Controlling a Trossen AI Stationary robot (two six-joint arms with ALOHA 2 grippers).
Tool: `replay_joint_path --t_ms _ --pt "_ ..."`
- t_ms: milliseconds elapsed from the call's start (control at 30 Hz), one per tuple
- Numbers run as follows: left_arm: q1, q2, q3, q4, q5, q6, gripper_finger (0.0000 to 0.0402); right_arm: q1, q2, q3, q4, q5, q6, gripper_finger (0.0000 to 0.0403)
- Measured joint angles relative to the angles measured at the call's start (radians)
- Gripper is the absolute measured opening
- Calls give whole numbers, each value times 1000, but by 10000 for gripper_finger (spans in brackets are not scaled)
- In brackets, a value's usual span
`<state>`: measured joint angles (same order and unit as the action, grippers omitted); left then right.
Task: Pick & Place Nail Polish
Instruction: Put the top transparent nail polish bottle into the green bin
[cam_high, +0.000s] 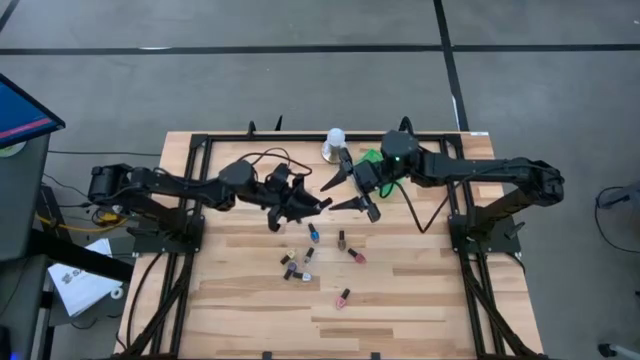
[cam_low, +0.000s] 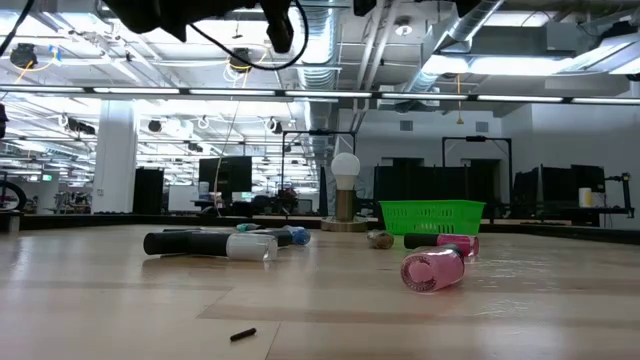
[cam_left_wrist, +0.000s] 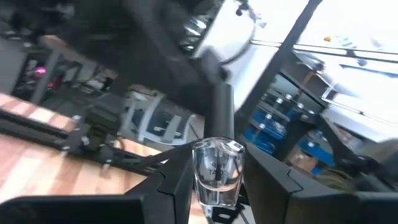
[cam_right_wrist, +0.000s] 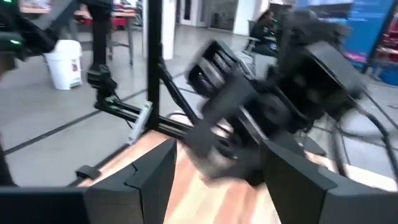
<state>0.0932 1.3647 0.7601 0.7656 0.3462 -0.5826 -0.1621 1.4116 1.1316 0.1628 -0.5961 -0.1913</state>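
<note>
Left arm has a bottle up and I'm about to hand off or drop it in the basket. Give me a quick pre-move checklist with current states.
1. Left tool gripping a clear bottle between its fingers: ok.
2. Bottle sitting straight in the grip, dark cap pointing away from the wrist: ok.
3. Right tool open with nothing between its fingers: ok.
4. Clearance between the two tools, close together above the table near its far edge: cannot tell.
5. Green basket upright at the far side: ok.
6. Remaining bottles lying loose mid-table, below the raised arms: ok.
</note>
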Motion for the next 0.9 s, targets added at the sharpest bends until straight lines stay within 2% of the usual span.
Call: replay_joint_path --t_ms 433,900 --pt "-1 0 0 9 2 -6 115 39 0 0 17 -5 -2 211" --pt "-3 0 -1 13 1 -13 114 37 0 1 14 23 -27 62"
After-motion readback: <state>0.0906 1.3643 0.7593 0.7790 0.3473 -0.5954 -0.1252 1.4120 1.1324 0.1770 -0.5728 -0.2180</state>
